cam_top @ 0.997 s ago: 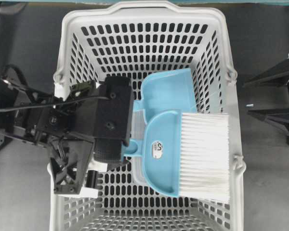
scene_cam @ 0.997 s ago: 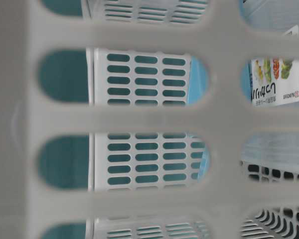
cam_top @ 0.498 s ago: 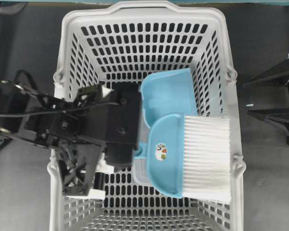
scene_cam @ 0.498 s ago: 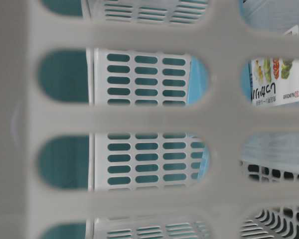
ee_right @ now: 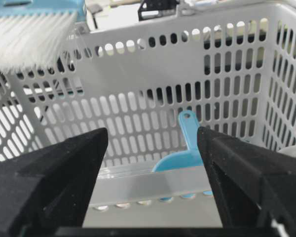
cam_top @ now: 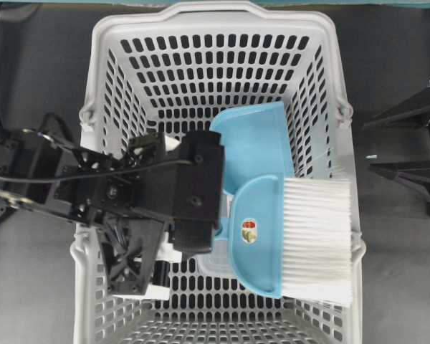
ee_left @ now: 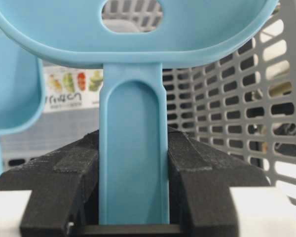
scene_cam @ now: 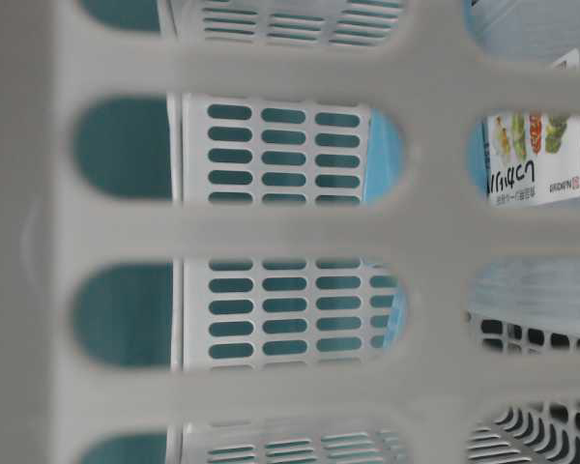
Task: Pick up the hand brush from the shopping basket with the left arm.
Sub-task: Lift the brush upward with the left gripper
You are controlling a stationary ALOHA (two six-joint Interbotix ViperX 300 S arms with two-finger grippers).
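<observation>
A: Starting at the left of the overhead frame, what's the left arm (cam_top: pixel 64 190) doing?

B: It reaches in over the left wall of the shopping basket (cam_top: pixel 100 86). The left gripper (cam_top: pixel 216 215) sits near the middle of the frame, and the left wrist view shows its black fingers (ee_left: pixel 207 173) clamped on either side of the hand brush's flat blue handle (ee_left: pixel 133 153).

A: And the hand brush itself?

B: The hand brush (cam_top: pixel 261 236) is right of centre in the overhead frame, body pointing left into the gripper, with a small round sticker (cam_top: pixel 249 231) on it. Its white bristles (cam_top: pixel 319 240) fan out to the right and overlap the basket's right rim. From the right wrist camera the bristles show in the upper left corner, level with the top of the basket wall, so the brush looks raised off the floor, though I can't be sure of that from these angles.

A: Anything else in the basket?

B: A light blue dustpan (cam_top: pixel 251 140) lies just above the brush in the overhead frame, partly under it. A printed label (scene_cam: pixel 534 159) shows through the slots in the table-level view, which is otherwise mostly blurred basket wall.

A: Far right?

B: The right gripper (cam_top: pixel 416 143) is outside the basket at the right edge, its pointed fingers (ee_right: pixel 49 177) spread wide apart with nothing between them.
</observation>
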